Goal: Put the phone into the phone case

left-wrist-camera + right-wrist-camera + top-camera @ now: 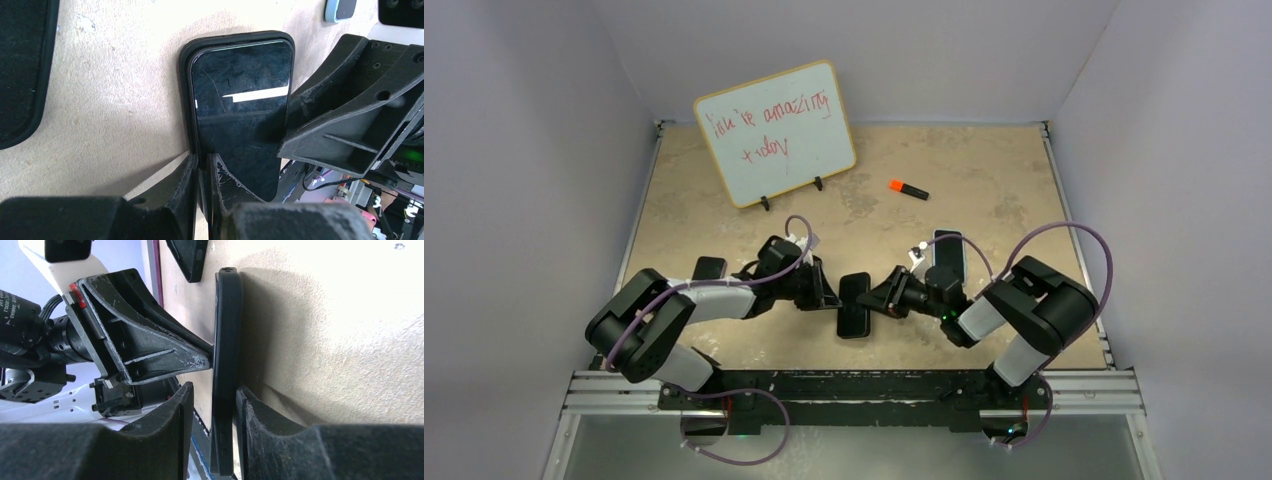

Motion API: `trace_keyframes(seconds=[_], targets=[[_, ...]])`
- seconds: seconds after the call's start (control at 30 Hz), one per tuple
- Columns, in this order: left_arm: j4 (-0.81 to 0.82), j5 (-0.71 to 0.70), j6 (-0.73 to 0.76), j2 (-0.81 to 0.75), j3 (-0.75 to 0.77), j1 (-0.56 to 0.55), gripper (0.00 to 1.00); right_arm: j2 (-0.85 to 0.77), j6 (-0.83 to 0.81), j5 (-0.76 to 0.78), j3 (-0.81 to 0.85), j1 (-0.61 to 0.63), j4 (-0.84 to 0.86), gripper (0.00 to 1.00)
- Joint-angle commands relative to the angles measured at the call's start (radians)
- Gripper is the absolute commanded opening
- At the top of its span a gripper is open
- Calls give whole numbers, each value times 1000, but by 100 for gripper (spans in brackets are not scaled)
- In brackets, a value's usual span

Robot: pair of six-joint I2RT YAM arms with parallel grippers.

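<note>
The black phone lies screen up inside the black phone case, whose rim shows around its top and left side. In the top view the pair sits between both grippers. My left gripper is shut on the case's left side wall, one finger outside it and one over the screen. My right gripper is open and straddles the opposite long edge of the case. One finger touches the case's back on the table side. The other stands a little off the screen side.
A second black case lies left of the left arm. A phone in a light blue case lies behind the right gripper. Further back are an orange-capped marker and a propped whiteboard. White walls enclose the table.
</note>
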Motion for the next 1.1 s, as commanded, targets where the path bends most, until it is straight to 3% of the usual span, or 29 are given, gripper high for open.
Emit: trace_keyframes(seconds=[0.0,0.27,0.43,0.5,0.8,1.07], targets=[[-3,49,9,-13,-18,-8,14,-83,-59,11,64,16,-134,35],[41,79,12,-11,-18,-8,16,-148,-157,71,146,17,-426,25],[78,117,3,-22,-23,-6,18,-151,-157,43,139,15,-405,5],[80,140,11,-59,-23,9,27,-169,-154,27,140,15,-391,0],[-155,310,195,-333,65,210,70,-378,-256,-58,192,-8,-549,0],[-82,481,185,-417,112,276,74,-566,-142,-155,151,-16,-410,0]])
